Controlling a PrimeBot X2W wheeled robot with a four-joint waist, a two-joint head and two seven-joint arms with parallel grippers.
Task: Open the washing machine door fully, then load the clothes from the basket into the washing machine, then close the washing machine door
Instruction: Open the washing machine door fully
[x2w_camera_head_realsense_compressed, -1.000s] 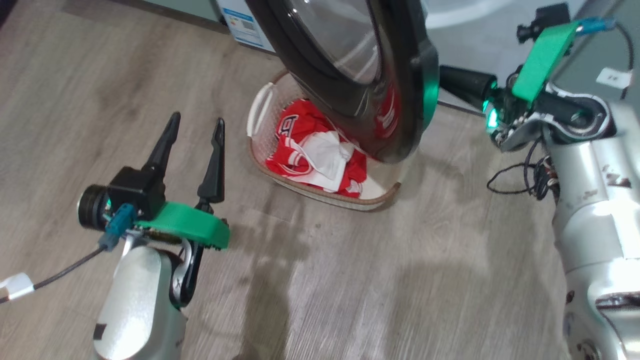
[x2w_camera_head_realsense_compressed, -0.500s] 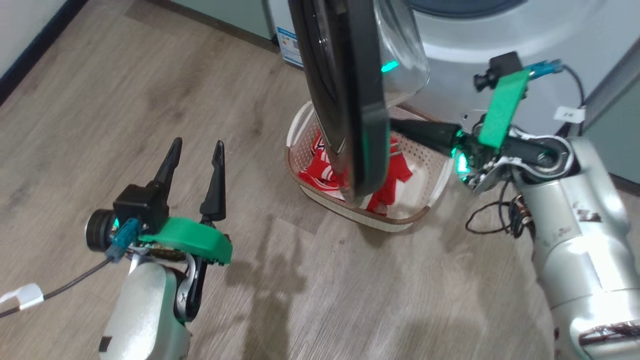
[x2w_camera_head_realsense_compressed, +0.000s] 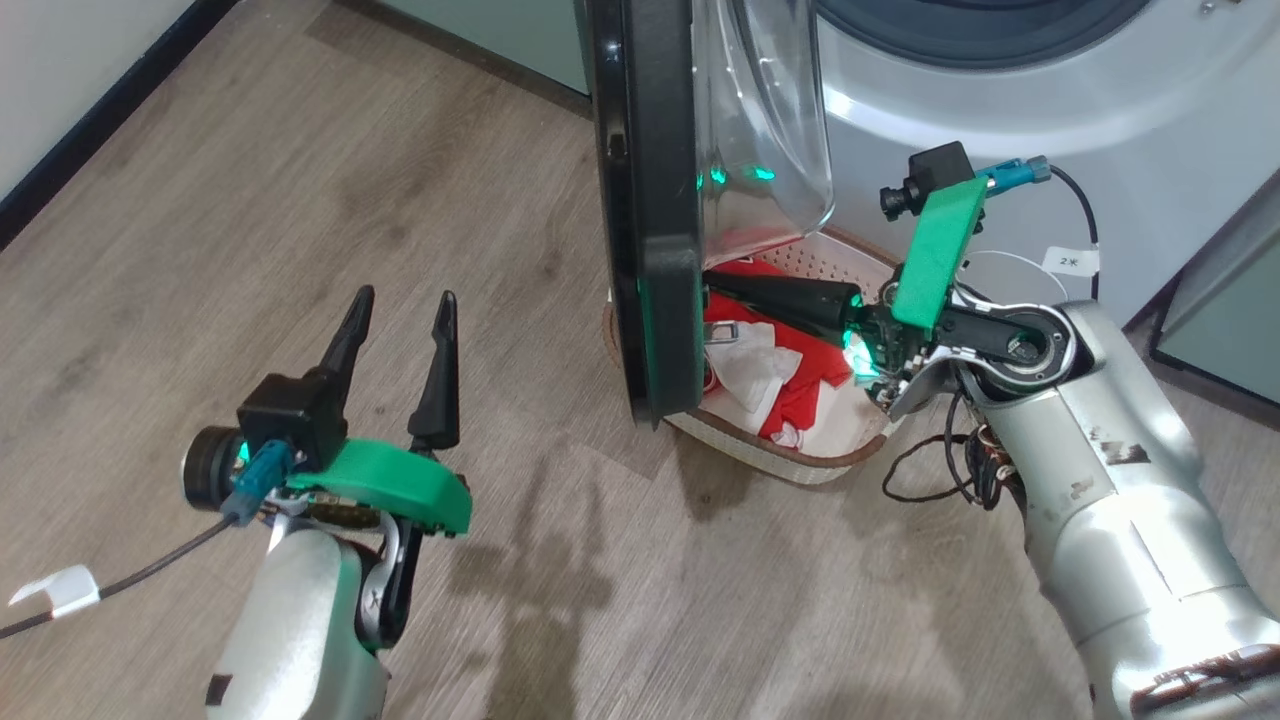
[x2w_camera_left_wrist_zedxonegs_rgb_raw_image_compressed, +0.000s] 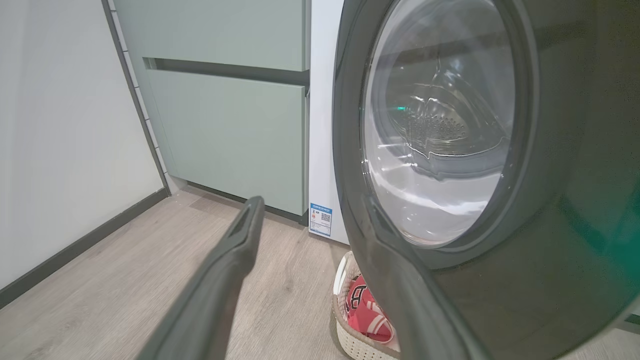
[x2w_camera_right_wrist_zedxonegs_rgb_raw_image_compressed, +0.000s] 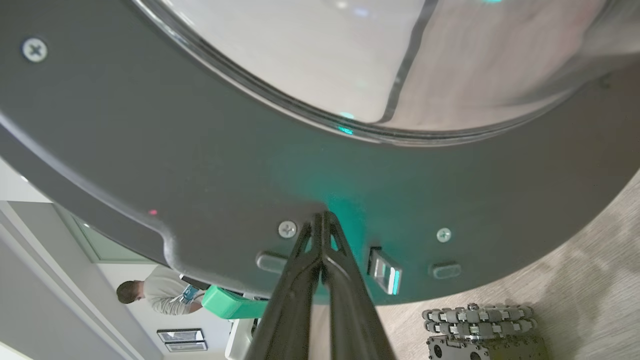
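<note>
The washing machine door (x2w_camera_head_realsense_compressed: 655, 210) stands edge-on, its glass bowl (x2w_camera_head_realsense_compressed: 765, 120) facing the white washing machine (x2w_camera_head_realsense_compressed: 1010, 120). My right gripper (x2w_camera_head_realsense_compressed: 712, 284) is shut and empty, its tips pressed against the door's dark inner rim (x2w_camera_right_wrist_zedxonegs_rgb_raw_image_compressed: 150, 150) in the right wrist view, just above the latch (x2w_camera_right_wrist_zedxonegs_rgb_raw_image_compressed: 384, 270). Under the door sits the basket (x2w_camera_head_realsense_compressed: 800, 458) holding the red and white clothes (x2w_camera_head_realsense_compressed: 790, 392). My left gripper (x2w_camera_head_realsense_compressed: 400, 310) hangs open over the floor left of the door. In the left wrist view the door's glossy outer face (x2w_camera_left_wrist_zedxonegs_rgb_raw_image_compressed: 525, 260) lies beyond the open left gripper (x2w_camera_left_wrist_zedxonegs_rgb_raw_image_compressed: 312, 207), with the basket (x2w_camera_left_wrist_zedxonegs_rgb_raw_image_compressed: 350, 340) below.
Pale green cabinets (x2w_camera_left_wrist_zedxonegs_rgb_raw_image_compressed: 225, 125) stand left of the machine, and another cabinet (x2w_camera_head_realsense_compressed: 1225, 300) to its right. A blue sticker (x2w_camera_left_wrist_zedxonegs_rgb_raw_image_compressed: 320, 219) sits low on the machine's side. A person (x2w_camera_right_wrist_zedxonegs_rgb_raw_image_compressed: 150, 295) shows past the door's edge. My wheeled base (x2w_camera_right_wrist_zedxonegs_rgb_raw_image_compressed: 480, 330) is on the wooden floor.
The door has swung further open, from showing its face to edge-on, with my shut right gripper moving left against its inner side. The head camera has shifted. The left gripper stays open.
</note>
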